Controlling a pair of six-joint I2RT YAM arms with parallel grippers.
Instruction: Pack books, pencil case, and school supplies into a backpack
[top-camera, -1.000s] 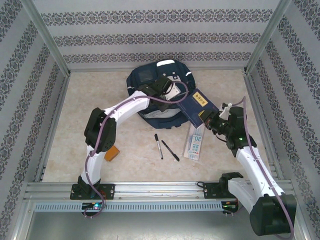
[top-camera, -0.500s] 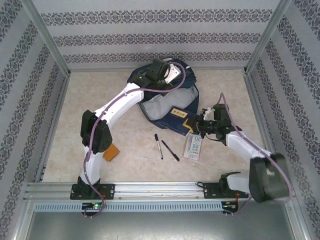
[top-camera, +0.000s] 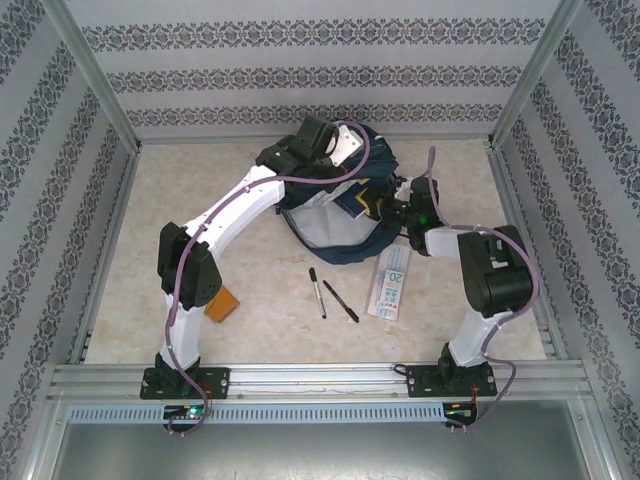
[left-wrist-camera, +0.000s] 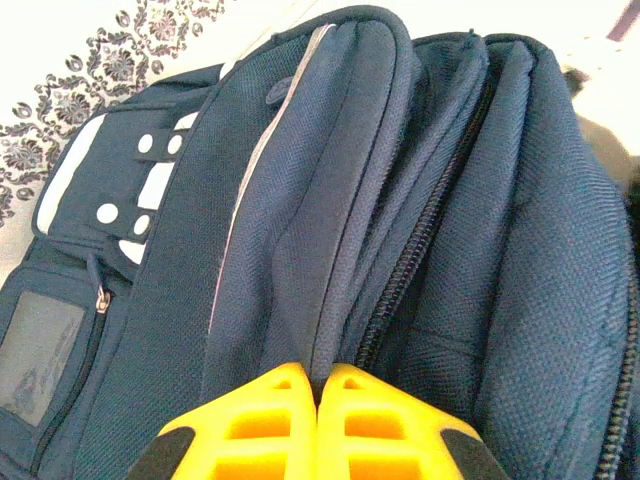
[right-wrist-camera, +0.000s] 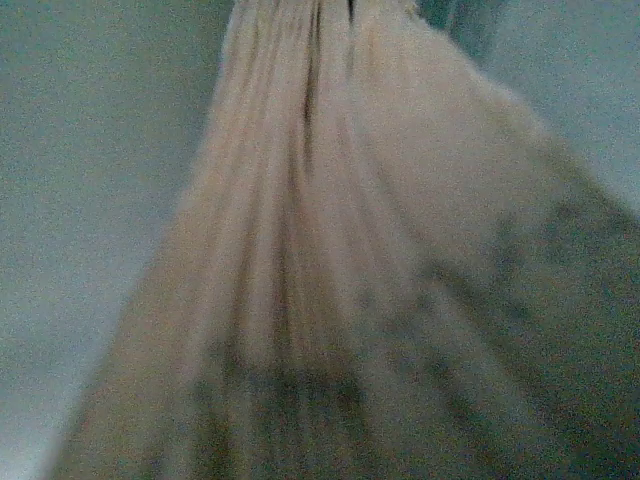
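Observation:
The navy backpack (top-camera: 345, 247) lies at the back centre with its mouth pulled open, pale lining showing. My left gripper (top-camera: 338, 148) is shut on a fold of the backpack (left-wrist-camera: 200, 250) fabric beside the zip, yellow fingertips (left-wrist-camera: 285, 390) pinched together on it. My right gripper (top-camera: 386, 206) is shut on the navy book (top-camera: 362, 203), whose yellow label shows at the bag's mouth. Blurred page edges of the book (right-wrist-camera: 300, 250) sit close in the right wrist view. The pencil case (top-camera: 392, 283), two black pens (top-camera: 317, 292) (top-camera: 340, 300) and the orange booklet (top-camera: 222, 306) lie on the table.
Patterned walls and metal posts enclose the beige table (top-camera: 200, 200) on three sides. The right arm's elbow (top-camera: 497, 270) stands just right of the pencil case. The aluminium rail (top-camera: 320, 380) runs along the near edge.
My right gripper has carried the navy book up and to the left into the backpack's mouth. My left gripper has lifted the bag's upper flap toward the back and held it there.

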